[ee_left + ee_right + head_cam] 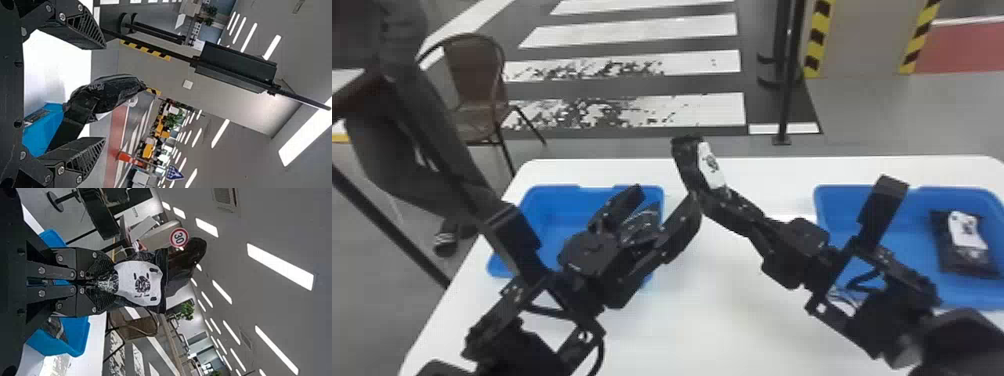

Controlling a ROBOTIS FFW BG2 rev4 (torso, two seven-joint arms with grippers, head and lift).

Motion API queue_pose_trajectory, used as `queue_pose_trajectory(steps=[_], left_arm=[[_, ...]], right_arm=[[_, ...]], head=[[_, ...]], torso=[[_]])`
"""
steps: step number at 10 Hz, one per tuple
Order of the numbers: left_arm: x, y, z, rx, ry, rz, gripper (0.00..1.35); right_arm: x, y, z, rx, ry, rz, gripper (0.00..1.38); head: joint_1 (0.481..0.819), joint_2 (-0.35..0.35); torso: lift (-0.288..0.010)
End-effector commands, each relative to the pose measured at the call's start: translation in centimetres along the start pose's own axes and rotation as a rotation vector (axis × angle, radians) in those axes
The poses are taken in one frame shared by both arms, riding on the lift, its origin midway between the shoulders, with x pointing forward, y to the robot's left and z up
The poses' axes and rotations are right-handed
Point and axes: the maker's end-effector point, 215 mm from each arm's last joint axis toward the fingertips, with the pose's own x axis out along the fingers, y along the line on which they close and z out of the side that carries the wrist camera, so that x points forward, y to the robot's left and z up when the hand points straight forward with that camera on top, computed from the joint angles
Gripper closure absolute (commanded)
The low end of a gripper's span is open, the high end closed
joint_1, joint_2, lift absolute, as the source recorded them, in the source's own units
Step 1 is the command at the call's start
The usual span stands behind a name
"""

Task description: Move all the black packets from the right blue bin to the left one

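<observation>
Table point(722, 325): white, with bare top between the two bins and along the near middle; its far edge runs straight behind them.
Left blue bin point(547, 200): near the table's left edge, partly behind the left gripper point(668, 196).
Right blue bin point(897, 297): at the table's right side, its near-left part behind the right arm.
Left gripper: fingers wide apart with no packet clamped, beside the right gripper point(704, 192) over the middle of the table; little room between the two in the head view.
Right gripper: fingers closed on a black packet point(686, 160), which stands up from the tips, its top overlapping the table's far edge in the head view.
Right wrist view: the held packet's pale label point(139, 284) with dark print faces the camera.
Left wrist view: mostly the room and ceiling, with the held packet's black side seen between the left gripper's parted fingers.
Packets, counted: three seen; one held, one lying label-up in the right bin point(967, 245), one dark and shiny in the left bin point(55, 327).
Bins, counted: two.
Grippers, counted: two.
</observation>
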Motion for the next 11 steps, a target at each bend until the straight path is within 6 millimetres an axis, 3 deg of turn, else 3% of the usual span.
queue_pose_trajectory(steps=[1,5,6,7,11], left_arm=[[0.7,0.2,-0.1,-0.013,-0.008,-0.004,0.22],[1.9,-2.8,-2.1,-0.104,0.011,-0.084,0.22],[2.0,-2.8,-1.9,-0.113,-0.005,-0.085,0.22],[2.1,-2.4,-2.3,-0.112,0.002,-0.076,0.22],[1.5,2.3,-0.6,0.028,-0.044,0.066,0.22]], right_arm=[[0.7,1.5,-1.1,0.026,0.021,0.031,1.12],[1.3,2.3,-2.5,0.052,0.056,0.053,1.12],[1.5,2.8,-3.0,0.06,0.068,0.063,1.12],[1.7,3.4,-3.2,0.061,0.072,0.077,1.12],[1.8,6.4,-3.2,0.044,0.054,0.097,1.12]], head=[[0.695,0.186],[0.695,0.202],[0.695,0.19],[0.695,0.187],[0.695,0.245]], torso=[[-0.14],[-0.14],[-0.14],[-0.14],[-0.14]])
